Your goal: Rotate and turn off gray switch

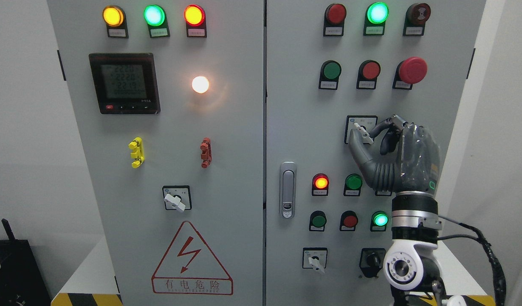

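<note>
Bright, even, sharp view; the white lamp [200, 84] flares, casting a warm halo.

A gray cabinet [227, 178] is standing with 2 doors, its left door carrying a digital meter [124, 83], a white lamp [200, 84] glowing beside it, a yellow clip [136, 152], a red clip [206, 152] and a lightning warning triangle [192, 260], while a door latch [288, 190] is sitting on the right door.

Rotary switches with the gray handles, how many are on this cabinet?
3: one low on the left door, one at the bottom of the right door, and one pinched by the right robot hand. The hand may hide others.
</note>
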Robot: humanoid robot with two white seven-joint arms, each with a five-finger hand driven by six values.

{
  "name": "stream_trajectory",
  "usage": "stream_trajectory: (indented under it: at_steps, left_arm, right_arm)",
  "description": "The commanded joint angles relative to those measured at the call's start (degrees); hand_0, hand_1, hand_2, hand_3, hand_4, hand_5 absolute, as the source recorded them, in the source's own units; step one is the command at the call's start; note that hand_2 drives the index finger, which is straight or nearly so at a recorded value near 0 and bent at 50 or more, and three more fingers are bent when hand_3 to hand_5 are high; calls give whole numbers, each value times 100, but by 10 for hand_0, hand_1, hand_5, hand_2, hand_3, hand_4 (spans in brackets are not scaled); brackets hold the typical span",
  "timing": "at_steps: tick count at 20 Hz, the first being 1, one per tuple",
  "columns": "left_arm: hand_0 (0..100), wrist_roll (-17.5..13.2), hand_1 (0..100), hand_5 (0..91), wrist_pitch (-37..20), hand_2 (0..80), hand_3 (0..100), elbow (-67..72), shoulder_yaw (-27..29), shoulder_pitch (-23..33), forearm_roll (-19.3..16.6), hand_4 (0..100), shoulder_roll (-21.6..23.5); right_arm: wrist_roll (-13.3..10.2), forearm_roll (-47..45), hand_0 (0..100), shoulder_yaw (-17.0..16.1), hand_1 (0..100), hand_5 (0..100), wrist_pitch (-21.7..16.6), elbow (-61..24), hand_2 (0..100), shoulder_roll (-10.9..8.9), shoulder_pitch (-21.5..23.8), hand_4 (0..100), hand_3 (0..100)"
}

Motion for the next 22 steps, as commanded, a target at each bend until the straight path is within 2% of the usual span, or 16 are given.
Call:
stream_trajectory:
  at_steps: [1,7,12,22]
  left_arm:
    - [120,-4,389,0,-2,0,0,-149,44,-53,114,0,0]
    - [120,-4,389,0,6,0,0,-149,44,-53,114,0,0]
    - [120,-4,389,0,6,0,0,-149,44,-53,114,0,0]
    - [120,-4,389,0,-2,0,0,-149,44,-53,114,0,0]
  right_arm:
    - [8,4,372,35,496,1000,-3,4,667,0,-5,947,982]
    - [8,-5,388,52,495,1000,76,4,675,0,-32,948,987]
    - [16,-5,444,52,487,1000,76,4,682,0,-32,951,990]
    - [8,-5,466,87,486,1000,85,4,694,0,-32,955,1000]
